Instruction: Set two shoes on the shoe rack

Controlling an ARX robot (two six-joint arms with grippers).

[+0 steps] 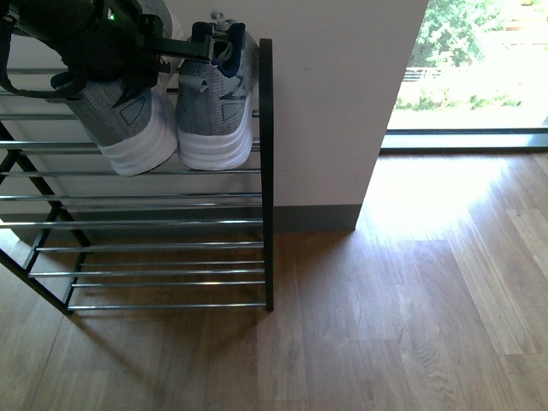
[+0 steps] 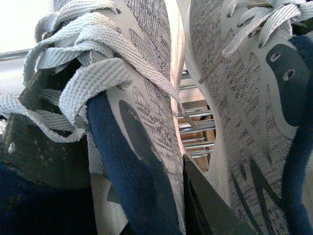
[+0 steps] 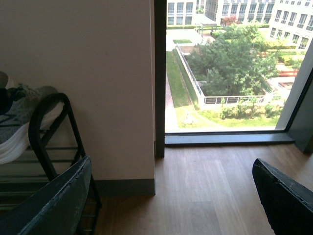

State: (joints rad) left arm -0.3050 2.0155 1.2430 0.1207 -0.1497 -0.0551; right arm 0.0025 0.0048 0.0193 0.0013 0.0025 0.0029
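Note:
Two grey knit sneakers stand side by side, heels toward me, on the top tier of the black shoe rack point(image 1: 267, 214). My left gripper point(image 1: 128, 47) is shut on the collar of the left grey sneaker point(image 1: 128, 128), whose sole rests on the chrome rods. The other sneaker point(image 1: 214, 116) stands just to its right. In the left wrist view the held sneaker point(image 2: 142, 98) fills the picture, with one dark finger point(image 2: 210, 205) wedged between it and the second sneaker point(image 2: 244, 122). My right gripper point(image 3: 171, 205) hangs open over bare floor, right of the rack.
The rack's lower tiers point(image 1: 163, 248) hold nothing. A beige wall corner point(image 1: 342, 111) rises directly behind and right of the rack. Wooden floor point(image 1: 411, 308) spreads to the right, up to a large floor-level window point(image 3: 230, 68). The rack's arched end point(image 3: 49, 127) shows in the right wrist view.

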